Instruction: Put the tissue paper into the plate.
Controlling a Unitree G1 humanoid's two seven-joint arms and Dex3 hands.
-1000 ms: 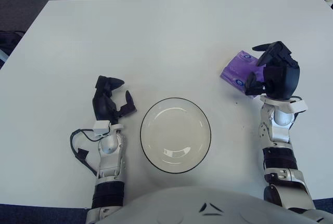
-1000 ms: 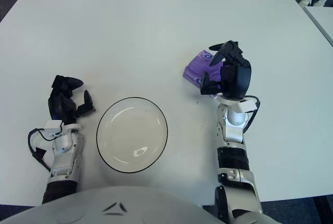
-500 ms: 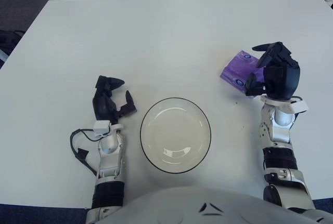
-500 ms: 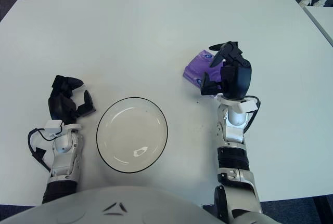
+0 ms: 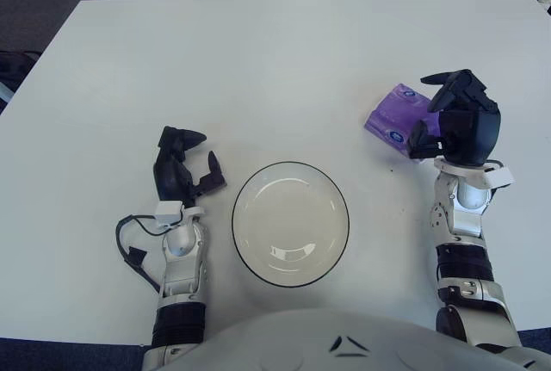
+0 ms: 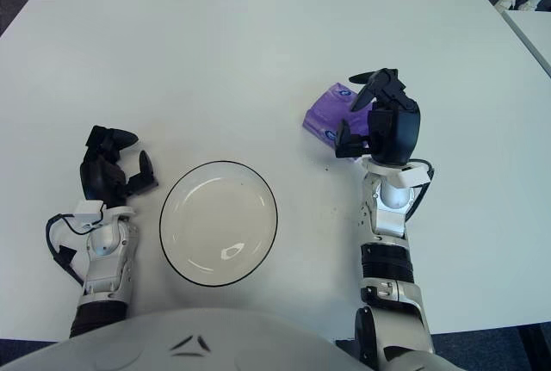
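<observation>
The purple plastic tissue packet (image 5: 394, 117) lay at the frame's right, well apart from the round white black-rimmed plate (image 5: 290, 224). The right hand (image 5: 456, 126) overlapped it, fingers spread, apparently reaching to grasp. The left hand (image 5: 182, 167) showed left of the plate, fingers relaxed.

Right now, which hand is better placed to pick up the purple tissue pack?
The right hand. It shows directly over the near edge of the purple tissue pack, fingers open. The left hand is beyond the plate, on its far side from the pack.
</observation>
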